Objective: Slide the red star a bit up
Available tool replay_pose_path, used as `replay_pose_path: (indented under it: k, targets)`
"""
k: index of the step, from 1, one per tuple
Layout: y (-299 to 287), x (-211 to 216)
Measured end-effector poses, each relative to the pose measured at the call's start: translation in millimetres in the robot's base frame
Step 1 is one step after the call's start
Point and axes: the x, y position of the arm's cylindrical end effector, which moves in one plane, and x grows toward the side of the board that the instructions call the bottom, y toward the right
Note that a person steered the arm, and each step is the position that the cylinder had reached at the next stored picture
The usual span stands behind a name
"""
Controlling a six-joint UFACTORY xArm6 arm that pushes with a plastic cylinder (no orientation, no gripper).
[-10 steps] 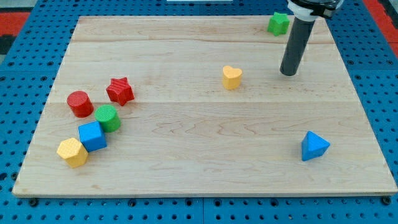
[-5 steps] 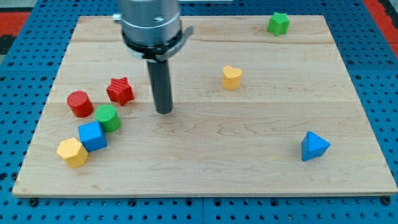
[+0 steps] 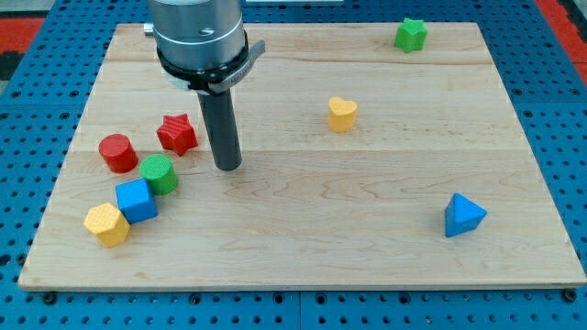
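just to the view's left of my tip (image 3: pixel 227 167) sits the red star (image 3: pixel 177 134), slightly higher, untouched

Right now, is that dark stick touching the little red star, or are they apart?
Apart. My tip rests on the board to the view's right of the red star, slightly lower, with bare wood showing between them.

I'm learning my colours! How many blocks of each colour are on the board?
Red: 2, red star, red cylinder
Green: 2, green cylinder, green star
Blue: 2, blue cube, blue pyramid
Yellow: 2, yellow hexagon, yellow heart
Total: 8
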Motion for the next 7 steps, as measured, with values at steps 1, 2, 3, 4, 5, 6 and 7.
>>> replay_pose_path:
  k: [1,2,3,4,5,6,7]
  targets:
    - [0.0,8.0]
    - [0.0,13.7]
    - [0.0,14.4]
    - [0.0,14.4]
    - [-6.4,14.2]
    - [-53.5,-4.5]
    - [-78.8,-25.8]
